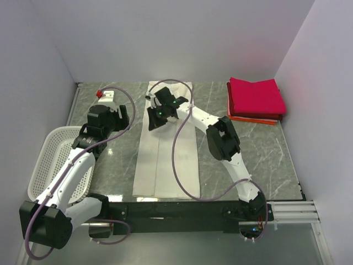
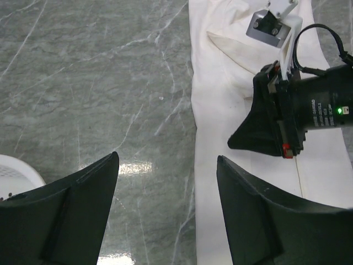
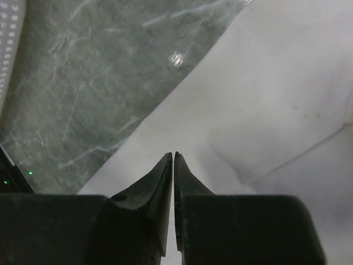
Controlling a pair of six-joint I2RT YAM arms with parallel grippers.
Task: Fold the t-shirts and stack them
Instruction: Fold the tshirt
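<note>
The cream-white t-shirt (image 1: 165,149) lies flat as a long narrow strip down the middle of the table. My right gripper (image 1: 154,123) is shut just above its far left part. In the right wrist view the shut gripper (image 3: 172,154) points at the shirt (image 3: 265,99) near its left edge, with no cloth seen between the fingers. My left gripper (image 1: 124,113) is open and empty over bare table left of the shirt. The left wrist view shows this gripper (image 2: 168,157), the shirt's edge (image 2: 231,83) and the right gripper (image 2: 265,130). Folded crimson-pink shirts (image 1: 256,95) lie on an orange-red one (image 1: 251,117) at the back right.
A white perforated basket (image 1: 55,160) stands at the table's left edge beside the left arm; it also shows in the left wrist view (image 2: 16,171) and the right wrist view (image 3: 8,33). The table (image 1: 265,160) is grey marble, walled on three sides.
</note>
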